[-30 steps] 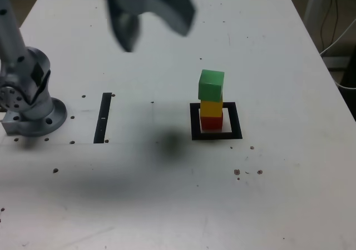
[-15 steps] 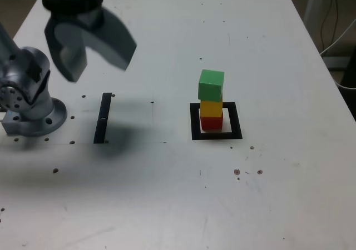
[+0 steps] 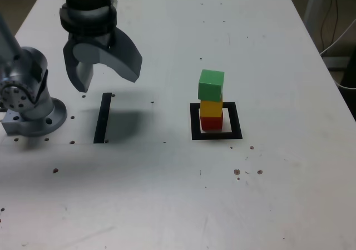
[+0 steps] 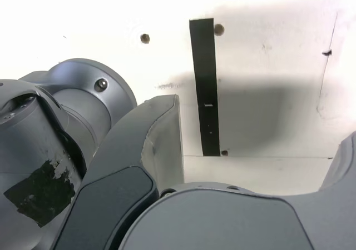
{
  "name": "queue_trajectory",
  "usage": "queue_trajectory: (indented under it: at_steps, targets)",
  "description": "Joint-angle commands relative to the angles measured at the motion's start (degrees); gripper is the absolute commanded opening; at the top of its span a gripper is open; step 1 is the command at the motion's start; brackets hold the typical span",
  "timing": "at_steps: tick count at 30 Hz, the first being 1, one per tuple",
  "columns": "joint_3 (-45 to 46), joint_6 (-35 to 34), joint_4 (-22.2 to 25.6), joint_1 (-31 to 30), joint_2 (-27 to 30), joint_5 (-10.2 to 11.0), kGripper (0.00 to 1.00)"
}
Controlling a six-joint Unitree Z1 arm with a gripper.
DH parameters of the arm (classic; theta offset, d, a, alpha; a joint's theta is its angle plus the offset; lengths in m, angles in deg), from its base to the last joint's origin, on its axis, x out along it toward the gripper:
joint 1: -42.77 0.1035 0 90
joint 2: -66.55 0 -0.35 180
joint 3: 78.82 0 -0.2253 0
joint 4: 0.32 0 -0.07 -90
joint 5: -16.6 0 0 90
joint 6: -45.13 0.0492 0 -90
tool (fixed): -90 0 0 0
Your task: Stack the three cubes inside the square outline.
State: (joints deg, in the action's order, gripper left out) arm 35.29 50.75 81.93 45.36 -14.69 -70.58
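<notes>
Jaws: spread wide, nothing between them, pointing down at the table.
Gripper (image 3: 105,80): hangs above the table at the exterior view's left, over the upper end of the strip, well apart from the cubes. In the wrist view (image 4: 256,144) the gripper's grey palm fills the lower middle, with one jaw left of it, and the edge of the other shows at the frame's side.
Strip (image 3: 102,118): narrow, black, flat on the table, running toward and away from the exterior camera; the gripper's shadow falls just beside it on the exterior view's right. The wrist view shows it too (image 4: 204,86), with a small pale mark partway along.
Arm base (image 3: 28,97): grey metal, bolted down at the exterior view's left edge, near the strip.
Outline (image 3: 194,123): black square frame, white inside, right of centre in the exterior view.
Red cube (image 3: 211,123): at the bottom, inside the outline, resting on the white centre.
Yellow cube (image 3: 211,108): on top of the red one, roughly squared with it.
Green cube (image 3: 211,84): on top of the yellow one, turned a little and reaching slightly past it toward the exterior view's left.
Stack: all three upright, touched by nothing else.
Table (image 3: 167,200): white, with small screw holes and a few dark specks.
</notes>
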Motion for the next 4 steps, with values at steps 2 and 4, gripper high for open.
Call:
queue_trajectory:
  at_steps: [2,4]
  targets:
    - [0.1,0.0,-0.4,0.3,-0.8,-0.3,0.99]
    - [0.2,0.0,-0.5,0.2,-1.2,-0.8,0.99]
